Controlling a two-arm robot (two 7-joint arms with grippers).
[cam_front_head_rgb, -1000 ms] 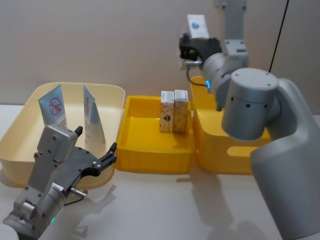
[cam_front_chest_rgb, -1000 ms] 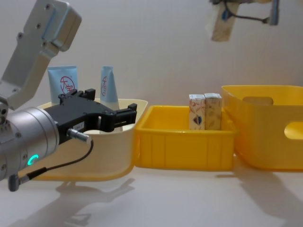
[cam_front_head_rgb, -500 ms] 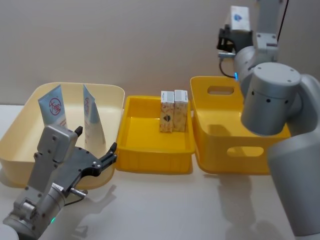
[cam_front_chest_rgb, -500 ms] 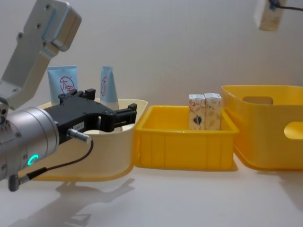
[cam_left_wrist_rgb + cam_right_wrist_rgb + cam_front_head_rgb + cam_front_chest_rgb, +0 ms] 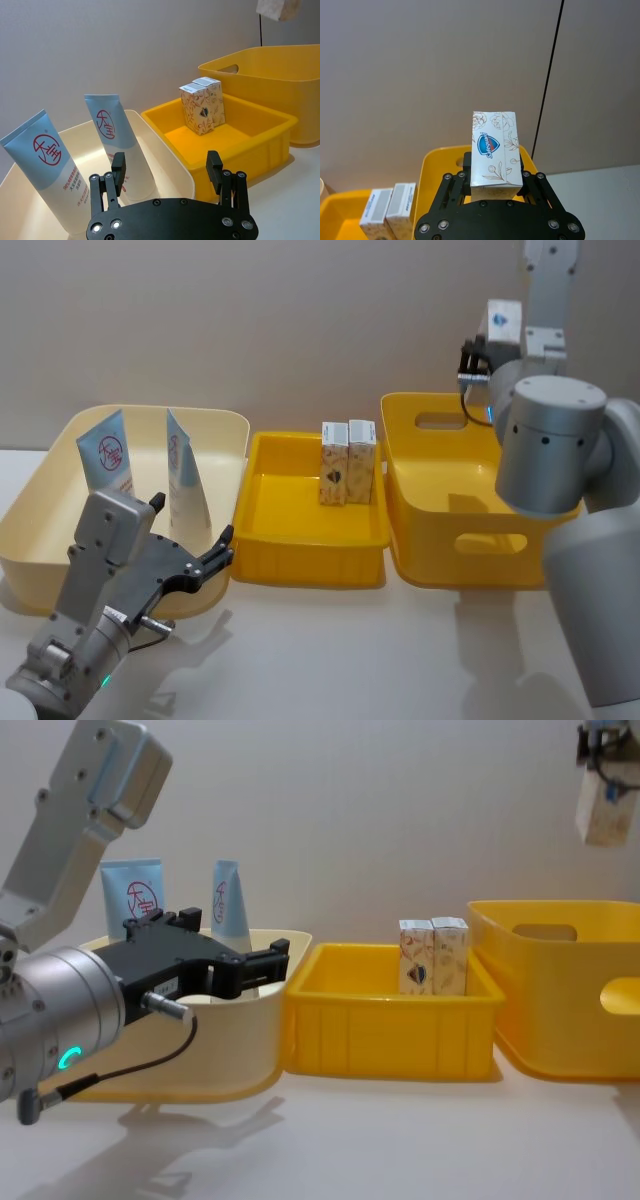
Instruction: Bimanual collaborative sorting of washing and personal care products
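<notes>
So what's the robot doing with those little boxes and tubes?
It is sorting them into bins. Its right pincer holds a small carton high above the deep yellow bin. Two more cartons stand in the middle yellow tray, and two blue tubes lean in the cream bin. The left pincer hovers open by the cream bin, holding nothing.

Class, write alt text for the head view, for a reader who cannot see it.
The right gripper holds a white carton in its jaws, high above the deep yellow bin. Two cartons stand upright in the middle yellow tray, and two pale blue tubes lean in the cream bin, with the left gripper open at its front wall.
</notes>
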